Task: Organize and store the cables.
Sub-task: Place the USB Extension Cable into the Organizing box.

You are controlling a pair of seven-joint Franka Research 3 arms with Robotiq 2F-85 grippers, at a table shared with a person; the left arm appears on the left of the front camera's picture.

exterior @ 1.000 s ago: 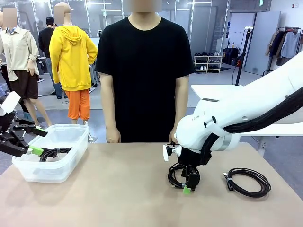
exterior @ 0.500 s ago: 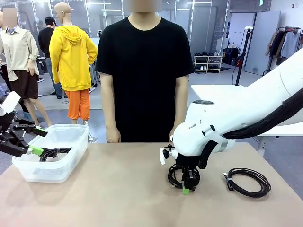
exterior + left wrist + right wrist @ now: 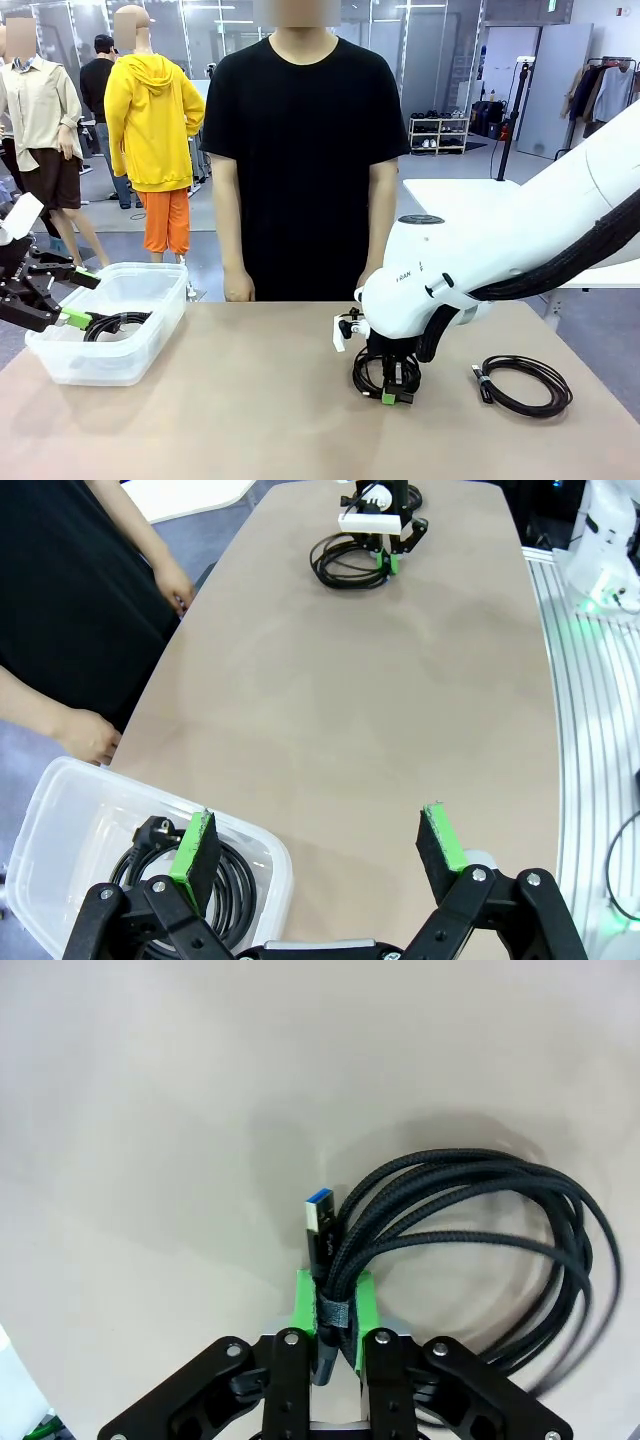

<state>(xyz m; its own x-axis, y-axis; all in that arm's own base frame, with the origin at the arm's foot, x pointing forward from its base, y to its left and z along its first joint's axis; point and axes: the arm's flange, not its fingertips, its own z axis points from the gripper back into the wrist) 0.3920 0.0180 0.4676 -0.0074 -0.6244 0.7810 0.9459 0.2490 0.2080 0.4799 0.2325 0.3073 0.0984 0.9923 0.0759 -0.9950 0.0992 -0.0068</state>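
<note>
Right fingers (image 3: 304,1305) are clamped on the braided USB cable coil (image 3: 480,1220) at its tied neck, on the table (image 3: 250,400) — light and floppy, so that bound spot looks safest. Left fingers (image 3: 195,845) gape empty at the clear bin (image 3: 90,365).

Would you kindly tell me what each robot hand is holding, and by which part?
The right hand is shut on the coiled cable, at the tied section just below its USB plug. The left hand is open, holding nothing.
</note>
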